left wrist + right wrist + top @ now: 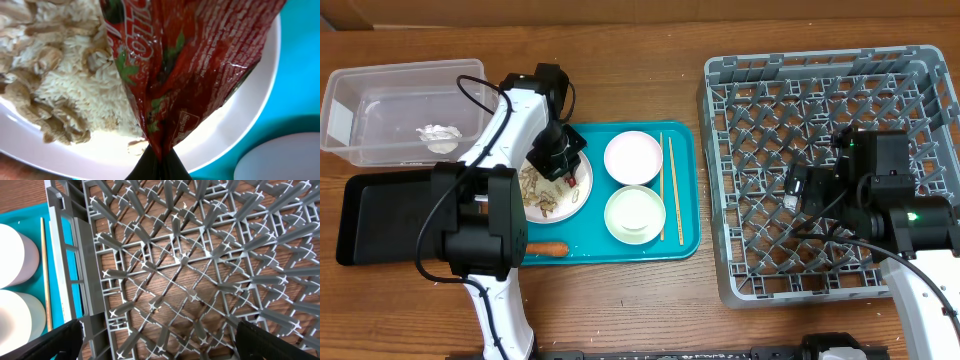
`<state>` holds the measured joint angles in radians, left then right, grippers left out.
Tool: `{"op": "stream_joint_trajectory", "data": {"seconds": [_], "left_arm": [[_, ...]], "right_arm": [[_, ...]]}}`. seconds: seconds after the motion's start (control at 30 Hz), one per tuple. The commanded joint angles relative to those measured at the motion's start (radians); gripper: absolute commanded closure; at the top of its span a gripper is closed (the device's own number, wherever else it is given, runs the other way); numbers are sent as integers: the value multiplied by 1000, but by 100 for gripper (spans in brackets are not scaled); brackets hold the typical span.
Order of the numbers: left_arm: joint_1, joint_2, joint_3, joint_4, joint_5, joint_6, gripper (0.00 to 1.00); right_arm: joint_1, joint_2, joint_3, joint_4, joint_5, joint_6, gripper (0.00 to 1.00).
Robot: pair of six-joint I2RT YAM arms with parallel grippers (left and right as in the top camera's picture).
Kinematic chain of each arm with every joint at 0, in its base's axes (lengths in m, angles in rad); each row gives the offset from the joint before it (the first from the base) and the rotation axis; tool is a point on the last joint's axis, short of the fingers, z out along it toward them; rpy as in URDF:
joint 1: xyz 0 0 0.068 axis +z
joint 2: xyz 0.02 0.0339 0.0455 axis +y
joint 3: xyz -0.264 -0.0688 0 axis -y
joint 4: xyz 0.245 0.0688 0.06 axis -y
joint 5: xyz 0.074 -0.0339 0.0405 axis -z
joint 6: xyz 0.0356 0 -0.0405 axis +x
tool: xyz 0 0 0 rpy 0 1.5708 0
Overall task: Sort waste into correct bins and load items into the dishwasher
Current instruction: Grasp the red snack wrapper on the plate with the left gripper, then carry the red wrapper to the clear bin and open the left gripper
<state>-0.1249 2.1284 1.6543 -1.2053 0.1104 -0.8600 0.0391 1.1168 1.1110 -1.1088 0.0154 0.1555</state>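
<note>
Two arms: at 3 o'clock the right end effector (pixel 160 340) hangs wide open and empty over the grey dish rack (pixel 830 170), the teal tray (pixel 690 200) sits centre of the worktop (pixel 650 300), and the clear tub (pixel 370 120) is at 10 o'clock. Over the white plate (pixel 580 195) at the tray's 9 o'clock, the left end effector (pixel 159 167) is clamped shut on one edge of the red wrapper (pixel 190 65). Worry imo: thin pinch on slick film, so it could slip out before reaching the tub, or flick rice (pixel 85 85) off the plate.

The red wrapper (pixel 192 60) looks glossy and crinkled; the dish rack (pixel 80 250) is matt plastic.
</note>
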Motion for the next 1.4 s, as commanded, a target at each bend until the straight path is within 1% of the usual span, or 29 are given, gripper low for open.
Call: {"op": "stream_joint_trajectory", "data": {"seconds": [0.0,0.23,0.4,0.5,0.6,0.67,0.9,1.07,1.27,1.37], "left_arm": [[-5,-54,54,-8,-23,45,96],[-5,-159,59,6,-93,54,96],[-5,-174,59,-4,-84,72,96],[-7,-174,59,2,-93,118,96],[-13,-173,59,11,-171,156,96],[-21,-172,59,26,-217,233,96],[-15,-177,60,21,-201,231,96],[73,-201,72,44,-174,234,96],[240,-225,83,167,-169,283,96],[319,-225,83,227,-168,285,96]], "right_arm": [[-2,-5,29,3,10,-5,0],[-2,-5,29,3,10,-5,0],[-2,-5,29,3,10,-5,0],[-2,-5,29,3,10,-5,0],[-2,-5,29,3,10,-5,0],[-2,-5,29,4,10,-5,0],[-2,-5,29,3,10,-5,0],[-2,-5,29,3,10,-5,0],[-2,-5,29,2,10,-5,0],[-2,-5,29,2,10,-5,0]]}}
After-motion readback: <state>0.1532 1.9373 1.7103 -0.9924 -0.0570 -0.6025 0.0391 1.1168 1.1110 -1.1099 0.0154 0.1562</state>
